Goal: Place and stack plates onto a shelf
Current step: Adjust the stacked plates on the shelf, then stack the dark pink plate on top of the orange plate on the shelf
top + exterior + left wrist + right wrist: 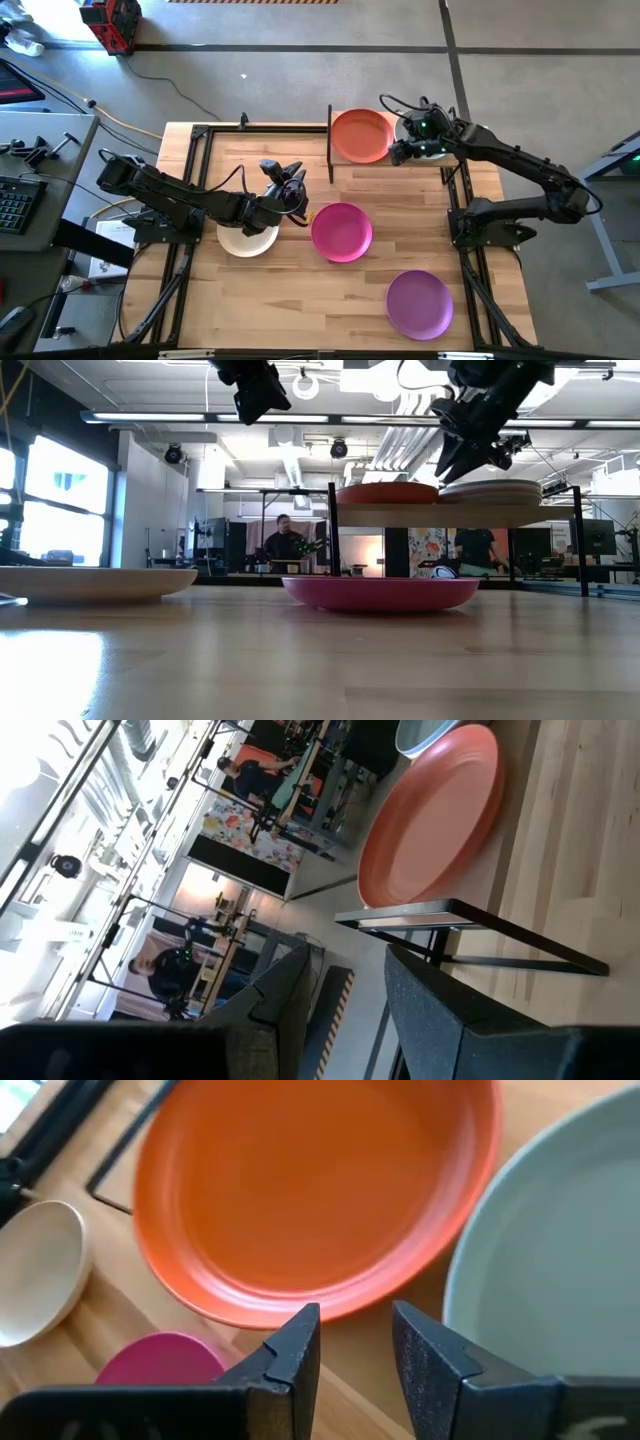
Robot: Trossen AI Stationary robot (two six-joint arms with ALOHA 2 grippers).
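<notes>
The purple plate (pixel 419 303) lies nearest the camera edge, at about five o'clock on the table (pixel 300 310), with bare wood all round it. The magenta plate (pixel 341 231) sits near centre, the cream plate (pixel 247 238) at nine o'clock from it and partly under the left arm.

The left gripper (pixel 284 186) hangs above the table between those two, fingers apart and empty; it looks to be waiting.

At one o'clock stands the shelf (pixel 392 120), bearing the orange plate (pixel 361 135) and, close beside it, a pale green plate (pixel 560 1270). The right gripper (pixel 355 1335) hovers over the gap between them, fingers narrowly parted, gripping nothing. I judge it has just set down the green plate.

The shelf looks full side to side, so further plates must probably stack. Its black posts (pixel 330 145) limit approach from the table centre.
</notes>
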